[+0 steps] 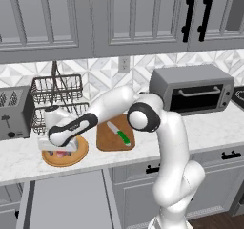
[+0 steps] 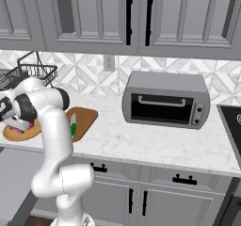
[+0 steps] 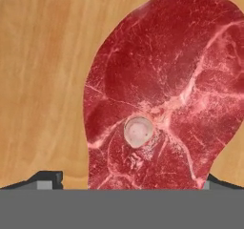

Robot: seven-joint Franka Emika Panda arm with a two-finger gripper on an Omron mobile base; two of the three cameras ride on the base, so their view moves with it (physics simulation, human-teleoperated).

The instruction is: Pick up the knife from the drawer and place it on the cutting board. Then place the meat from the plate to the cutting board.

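Marbled red oval meat (image 3: 162,89) on smooth wooden plate (image 3: 43,80), end effector (image 3: 127,179) spread wide.

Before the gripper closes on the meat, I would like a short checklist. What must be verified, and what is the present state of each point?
1. Knife already lies on the cutting board: ok.
2. Meat lies on the plate, directly under the hand: ok.
3. Gripper is open, its fingertips standing on either side of the meat: ok.
4. Fingertips low enough to grasp the meat: cannot tell; the hand view is close, but contact is not visible.
5. Free space on the board beside the knife for the meat: ok.
6. Drawer is open below the counter, apart from the hand: ok.
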